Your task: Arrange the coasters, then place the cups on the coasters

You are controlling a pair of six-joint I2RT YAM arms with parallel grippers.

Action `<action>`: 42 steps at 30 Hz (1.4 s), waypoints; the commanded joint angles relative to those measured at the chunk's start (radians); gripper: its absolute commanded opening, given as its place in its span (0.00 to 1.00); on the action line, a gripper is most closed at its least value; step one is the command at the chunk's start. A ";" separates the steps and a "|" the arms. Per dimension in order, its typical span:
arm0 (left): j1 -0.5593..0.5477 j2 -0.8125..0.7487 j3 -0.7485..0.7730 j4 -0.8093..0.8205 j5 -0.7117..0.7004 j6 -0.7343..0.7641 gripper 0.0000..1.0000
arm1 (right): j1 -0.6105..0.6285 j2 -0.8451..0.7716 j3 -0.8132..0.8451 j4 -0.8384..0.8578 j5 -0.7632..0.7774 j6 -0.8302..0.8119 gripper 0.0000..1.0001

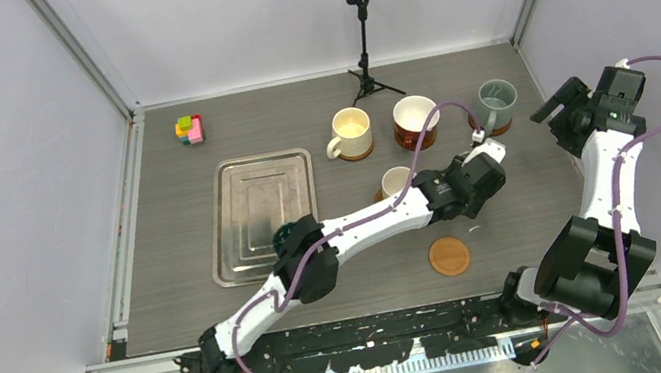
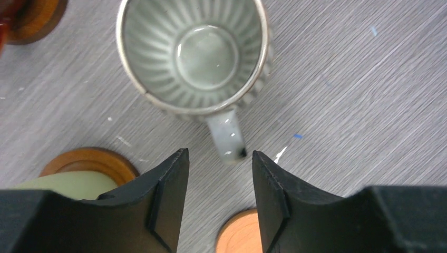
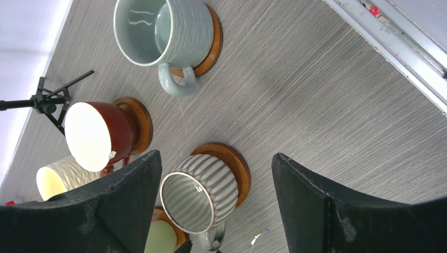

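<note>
Seen from above in the left wrist view, the ribbed silver-grey cup (image 2: 195, 52) stands with its handle (image 2: 227, 139) pointing at my left gripper (image 2: 219, 158). That gripper is open, its tips either side of the handle's end without touching it. In the right wrist view the same cup (image 3: 200, 192) sits on a coaster (image 3: 234, 161). The cream cup (image 1: 350, 132), red-brown cup (image 1: 415, 120) and grey-blue cup (image 1: 497, 98) each stand on a coaster. The pale green cup (image 1: 396, 181) is on one too. One bare coaster (image 1: 450, 256) lies nearer the arms. My right gripper (image 1: 557, 108) is open and holds nothing.
A steel tray (image 1: 259, 208) lies at the left, and a dark teal cup (image 1: 284, 238) shows at its near right corner, mostly hidden by my left arm. A block toy (image 1: 189, 129) sits at the back left. A microphone stand (image 1: 369, 58) rises behind the cups.
</note>
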 commanded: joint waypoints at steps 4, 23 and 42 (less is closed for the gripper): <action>0.016 -0.298 -0.197 0.131 -0.042 0.120 0.58 | -0.004 -0.026 0.006 0.035 -0.051 -0.005 0.81; 0.482 -1.195 -1.015 -0.140 0.277 0.186 0.82 | -0.004 -0.002 -0.019 0.061 -0.107 -0.031 0.81; 0.563 -1.223 -1.222 -0.468 0.301 0.370 0.74 | -0.004 0.007 -0.017 0.064 -0.060 -0.027 0.81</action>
